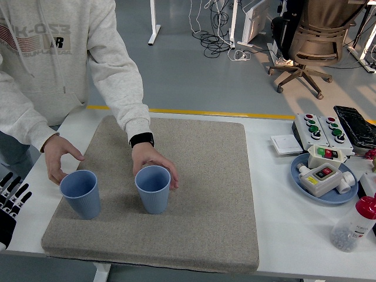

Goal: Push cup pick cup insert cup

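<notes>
Two blue cups stood upright, apart, on the near-left part of the grey mat (200, 194): the left cup (80, 193) close to the mat's left edge, the right cup (153, 188) nearer its middle, with the mat's whole right half bare. A person leaned in from the far left, one hand (154, 161) cupped over the right cup's far rim, the other hand (57, 156) curved just behind the left cup. The robot's left hand (10, 202) lay off the mat at the table's near-left edge, fingers spread, holding nothing.
</notes>
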Robot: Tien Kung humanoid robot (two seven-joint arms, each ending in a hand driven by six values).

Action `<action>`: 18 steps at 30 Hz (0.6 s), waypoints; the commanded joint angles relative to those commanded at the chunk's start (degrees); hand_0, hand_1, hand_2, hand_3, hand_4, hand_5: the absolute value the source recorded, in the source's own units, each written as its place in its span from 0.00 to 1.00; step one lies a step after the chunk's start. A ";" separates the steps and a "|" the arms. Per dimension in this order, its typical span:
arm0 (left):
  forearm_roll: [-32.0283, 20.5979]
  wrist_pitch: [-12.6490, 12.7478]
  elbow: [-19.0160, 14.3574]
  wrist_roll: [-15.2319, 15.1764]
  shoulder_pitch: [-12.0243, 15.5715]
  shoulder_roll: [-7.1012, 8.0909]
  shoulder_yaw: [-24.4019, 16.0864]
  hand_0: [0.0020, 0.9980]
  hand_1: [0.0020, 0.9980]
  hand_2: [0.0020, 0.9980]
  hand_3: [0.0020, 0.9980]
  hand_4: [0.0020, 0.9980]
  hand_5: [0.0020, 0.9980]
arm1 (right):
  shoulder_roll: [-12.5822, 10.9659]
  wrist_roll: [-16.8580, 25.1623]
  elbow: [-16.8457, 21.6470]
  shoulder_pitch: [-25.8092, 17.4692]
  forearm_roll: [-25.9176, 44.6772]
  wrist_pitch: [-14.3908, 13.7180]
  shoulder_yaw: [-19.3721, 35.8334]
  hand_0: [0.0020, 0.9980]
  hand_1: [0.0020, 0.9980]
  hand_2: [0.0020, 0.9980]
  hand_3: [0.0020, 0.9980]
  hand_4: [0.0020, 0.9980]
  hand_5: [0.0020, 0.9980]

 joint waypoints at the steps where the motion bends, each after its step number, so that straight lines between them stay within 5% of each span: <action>1: 0.00 0.01 0.00 0.00 -0.01 0.00 -0.01 0.86 0.86 0.92 0.88 0.59 1.00 | 0.00 0.00 0.00 0.00 0.00 0.00 0.00 0.67 0.60 0.62 0.57 0.10 0.44; 18: 0.19 -0.06 -0.10 -0.05 -0.40 0.04 -0.48 0.86 0.86 0.92 0.87 0.59 1.00 | 0.21 -0.38 0.00 0.01 -1.45 0.05 1.07 0.67 0.60 0.62 0.56 0.10 0.44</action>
